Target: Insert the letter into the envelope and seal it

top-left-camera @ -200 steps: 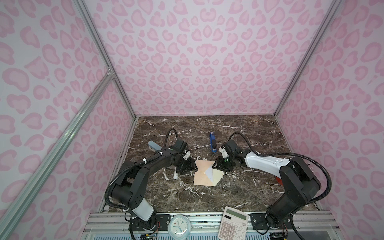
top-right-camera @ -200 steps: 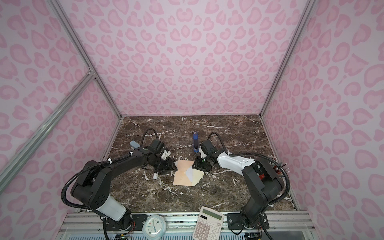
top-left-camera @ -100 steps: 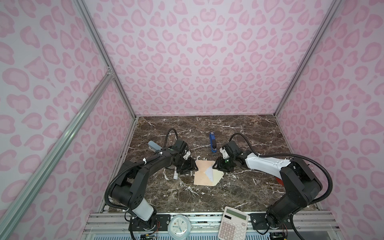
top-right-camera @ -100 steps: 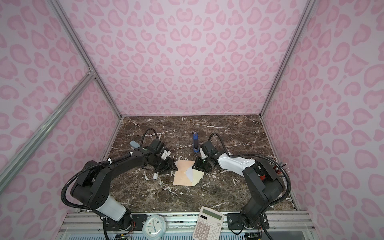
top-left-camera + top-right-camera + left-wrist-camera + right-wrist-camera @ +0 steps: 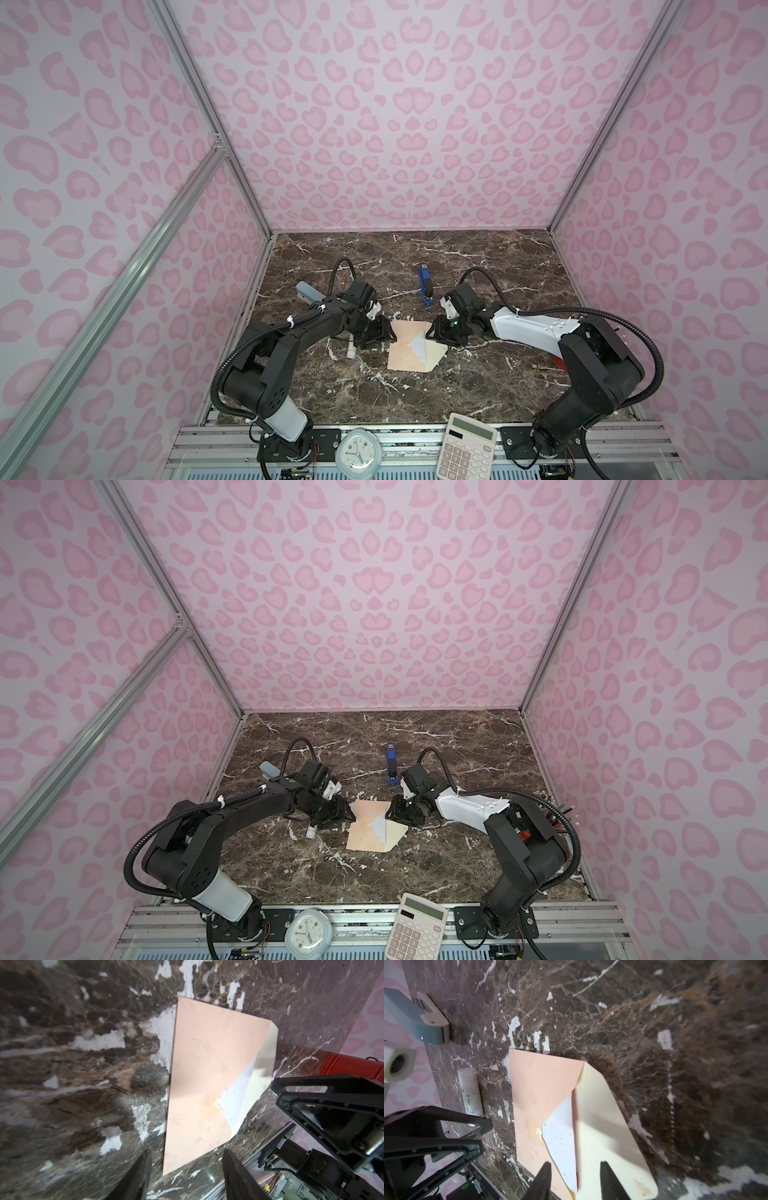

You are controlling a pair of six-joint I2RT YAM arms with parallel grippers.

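The right gripper [image 5: 574, 1164] sits low over one far corner of the envelope [image 5: 405, 353], on the side of the open flap [image 5: 608, 1126]. Its jaws are parted with nothing in them, and the left gripper [image 5: 186, 1153] is just as empty, jaws apart at the other far corner. The envelope lies flat on the marble table [image 5: 478, 266] between them, and a pale wedge of what looks like the letter [image 5: 560, 1132] shows in its mouth. To seal it cleanly, I'd have the left pin the body while the right nips the flap's edge, folds it across and presses along the crease.
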